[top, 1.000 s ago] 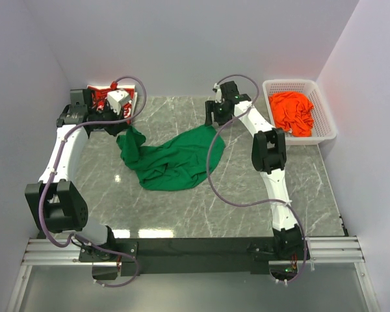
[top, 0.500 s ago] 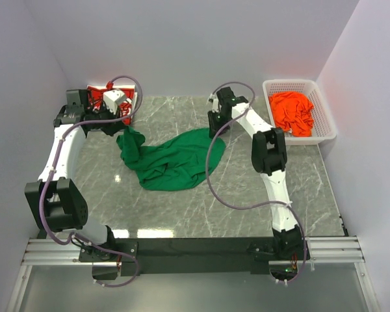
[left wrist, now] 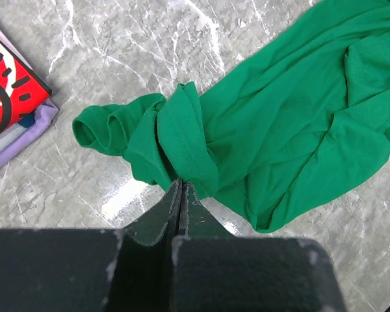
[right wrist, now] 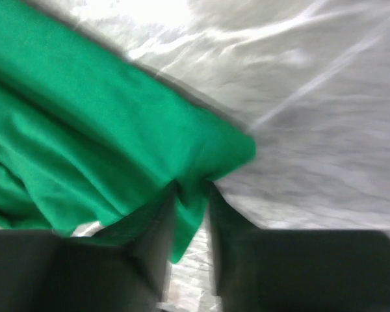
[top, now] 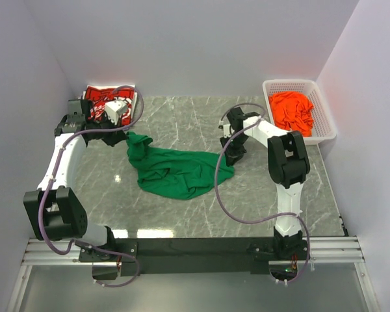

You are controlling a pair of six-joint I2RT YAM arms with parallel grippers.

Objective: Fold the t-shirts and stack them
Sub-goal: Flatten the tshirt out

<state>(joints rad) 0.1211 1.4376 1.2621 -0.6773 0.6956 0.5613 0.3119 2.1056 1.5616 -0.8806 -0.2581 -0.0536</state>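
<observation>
One grip held the green shirt (top: 179, 172), at its right end. Your left gripper (left wrist: 181, 187) was fully shut and empty above the shirt's far-left end, close to the folded red shirt (top: 101, 99) in the far-left corner. Your right gripper (right wrist: 192, 195) had its jaws drawn in on the shirt's right edge, with a tongue of cloth pinched between them.

The shirt lay crumpled in the middle of the table (top: 182, 117), its long axis running left to right between your two grippers and its slack bulk sagging toward the near side. That line is what your next move would turn on. I judge that pulling the grippers apart along it, once the left one has hold too, should draw the cloth flat for folding. Only the right arm already had its own end.

The orange shirt (top: 291, 110) sat heaped in the basket (top: 292, 82) at far right, well apart and not yet folded.
</observation>
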